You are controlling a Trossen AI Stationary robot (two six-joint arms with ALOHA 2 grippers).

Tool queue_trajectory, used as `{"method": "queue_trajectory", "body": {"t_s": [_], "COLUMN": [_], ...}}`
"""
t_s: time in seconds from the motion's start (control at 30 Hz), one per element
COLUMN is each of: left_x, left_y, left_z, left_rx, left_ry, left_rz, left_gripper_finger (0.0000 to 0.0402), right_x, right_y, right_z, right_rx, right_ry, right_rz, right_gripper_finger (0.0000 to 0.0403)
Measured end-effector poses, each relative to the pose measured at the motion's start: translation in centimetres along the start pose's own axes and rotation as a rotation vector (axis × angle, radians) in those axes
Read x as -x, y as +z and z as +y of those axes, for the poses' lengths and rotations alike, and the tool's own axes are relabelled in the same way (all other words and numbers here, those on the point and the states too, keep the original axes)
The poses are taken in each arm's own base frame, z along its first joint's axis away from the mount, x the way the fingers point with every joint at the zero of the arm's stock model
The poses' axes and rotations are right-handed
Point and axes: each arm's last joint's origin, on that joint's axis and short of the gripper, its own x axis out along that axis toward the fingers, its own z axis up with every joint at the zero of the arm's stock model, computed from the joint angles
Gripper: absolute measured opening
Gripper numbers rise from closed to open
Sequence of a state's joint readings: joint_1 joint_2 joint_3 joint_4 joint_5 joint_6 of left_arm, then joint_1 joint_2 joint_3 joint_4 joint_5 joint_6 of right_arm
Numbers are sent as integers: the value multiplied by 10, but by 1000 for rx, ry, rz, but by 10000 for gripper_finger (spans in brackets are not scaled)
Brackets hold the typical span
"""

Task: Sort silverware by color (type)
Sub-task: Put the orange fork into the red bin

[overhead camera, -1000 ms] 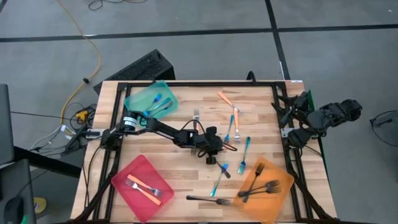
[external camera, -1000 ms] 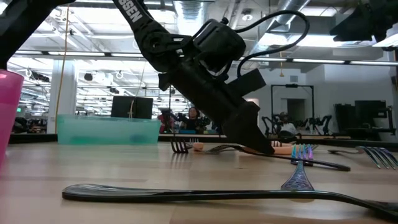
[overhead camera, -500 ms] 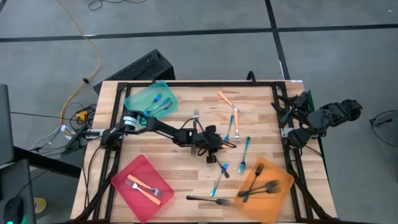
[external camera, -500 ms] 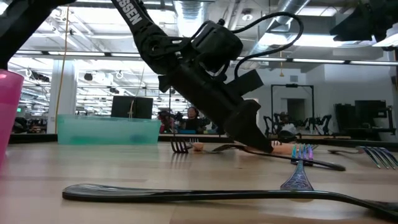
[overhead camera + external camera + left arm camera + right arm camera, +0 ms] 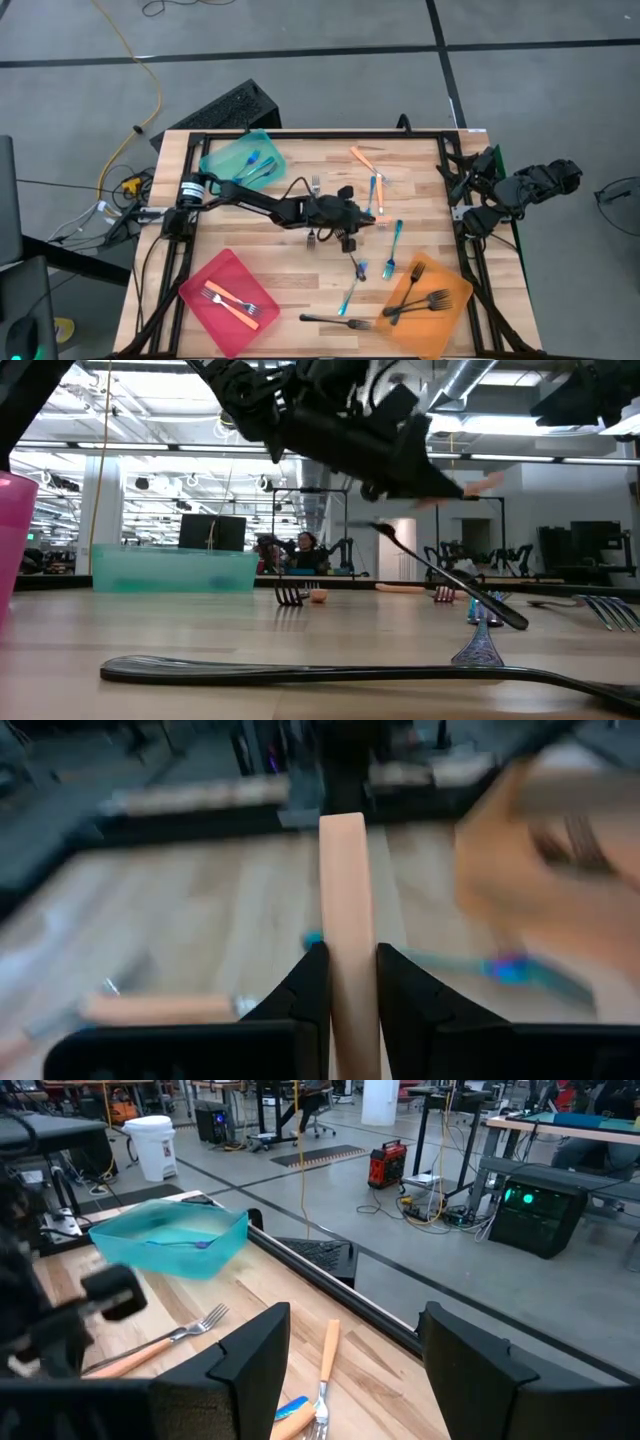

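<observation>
Partway through, by the look of it: a few blue forks (image 5: 256,164) already in the teal tray (image 5: 215,160), orange-handled forks (image 5: 230,300) in the red tray (image 5: 200,285), several black forks (image 5: 415,295) in the orange tray (image 5: 450,310). Left loose on the bench (image 5: 270,260): some loose blue forks (image 5: 397,235) around the middle and right, a loose orange-handled pair (image 5: 362,157) toward the far edge, and a lone black fork (image 5: 335,320) near the front edge, between the red and orange trays. Left hand (image 5: 345,212) over mid-bench, clamped on an orange-handled fork (image 5: 340,920) and held clear of the wood; probably bound for the red tray. Right hand (image 5: 345,1350) parked off the right edge, fingers apart, holding nothing. From above, hard to make out what sits in the left hand. From the left wrist, plain to see: orange handle pinched between both fingers. Only from bench level, evident how high the left hand hangs, with the handle end poking out beyond it. Also there, a dark slim utensil (image 5: 455,578) slanting from under the hand down to the wood; caught up or merely leaning, impossible to say.
</observation>
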State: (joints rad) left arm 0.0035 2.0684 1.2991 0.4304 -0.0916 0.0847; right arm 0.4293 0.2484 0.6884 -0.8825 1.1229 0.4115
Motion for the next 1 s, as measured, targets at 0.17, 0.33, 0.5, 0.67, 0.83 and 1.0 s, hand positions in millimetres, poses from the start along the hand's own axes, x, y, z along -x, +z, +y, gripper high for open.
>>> {"method": "queue_trajectory", "body": {"t_s": [0.17, 0.33, 0.5, 0.67, 0.83, 1.0], "left_x": [4, 7, 13, 17, 25, 30], "left_y": [17, 32, 46, 52, 60, 62], "left_z": [10, 22, 39, 56, 75, 90], "left_rx": [35, 58, 148, 225, 305, 261], "left_ry": [28, 63, 67, 33, 27, -31], "left_rz": [-131, -292, -461, -562, -692, -700], "left_gripper_finger": [39, 39, 39, 39, 39, 39], "right_x": [0, 0, 0, 0, 0, 0], "right_y": [0, 0, 0, 0, 0, 0], "right_z": [0, 0, 0, 0, 0, 0], "right_rx": [-1, 0, 0, 0, -1, -1], "right_ry": [0, 0, 0, 0, 0, 0], "right_rz": [0, 0, 0, 0, 0, 0], "right_gripper_finger": [242, 242, 242, 242, 242, 242]}}
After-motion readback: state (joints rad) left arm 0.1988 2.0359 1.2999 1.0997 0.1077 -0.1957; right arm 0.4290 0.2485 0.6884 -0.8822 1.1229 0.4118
